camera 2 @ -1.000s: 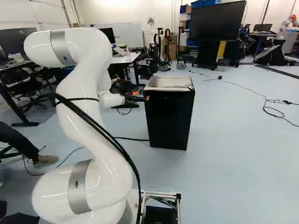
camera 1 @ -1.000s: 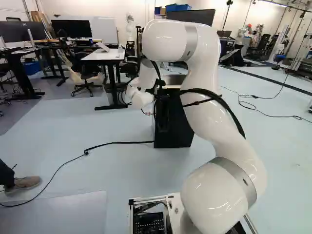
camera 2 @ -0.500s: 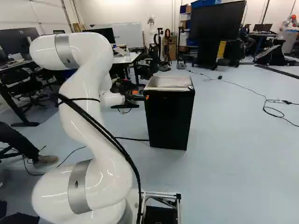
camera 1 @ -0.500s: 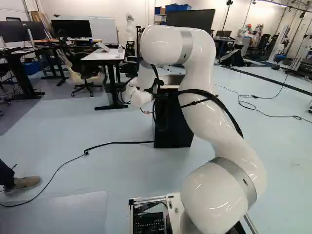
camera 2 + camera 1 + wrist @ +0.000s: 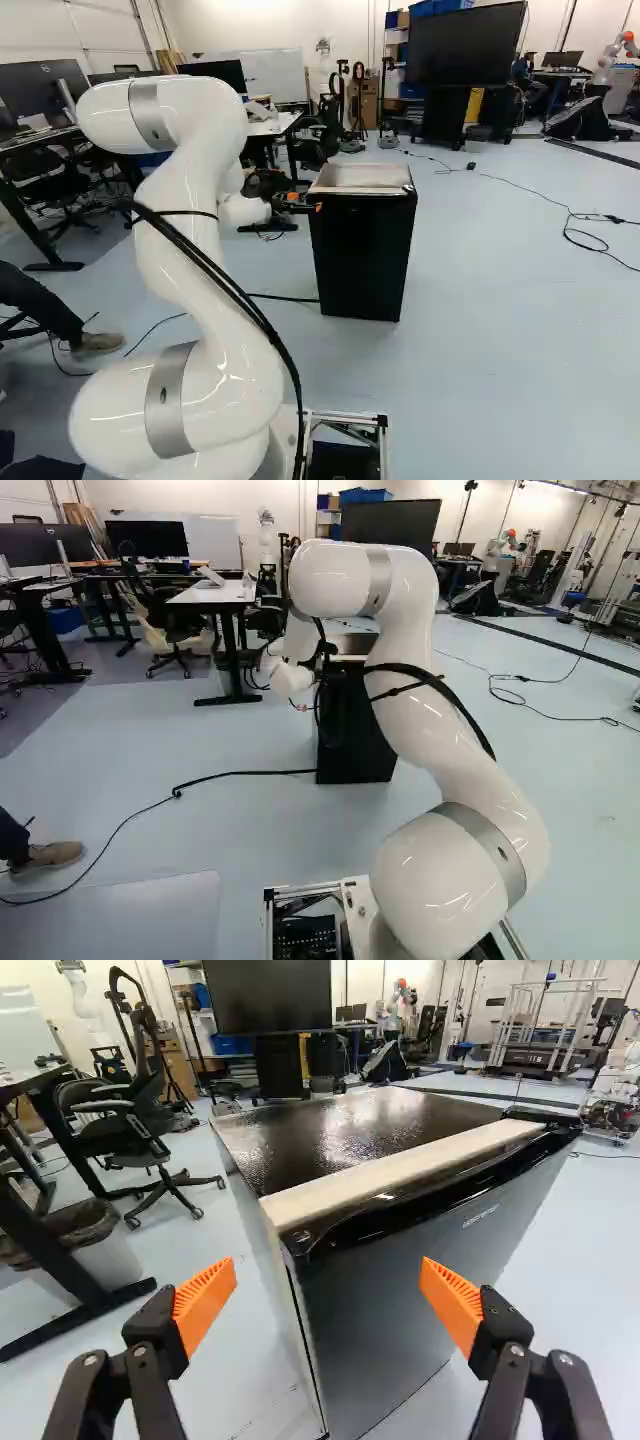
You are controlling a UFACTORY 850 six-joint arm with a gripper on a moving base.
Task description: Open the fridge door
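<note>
The end effector [image 5: 328, 1300] was wide open, holding nothing; the fridge [image 5: 362, 255] stood on the floor [image 5: 490, 350] just ahead; its shut door [image 5: 375, 1330] showed between the fingers [image 5: 206, 1302], perhaps so one could catch the edge.

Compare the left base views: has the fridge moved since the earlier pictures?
No; in the left base view the fridge shows no shift either way against the white-topped desk.
</note>
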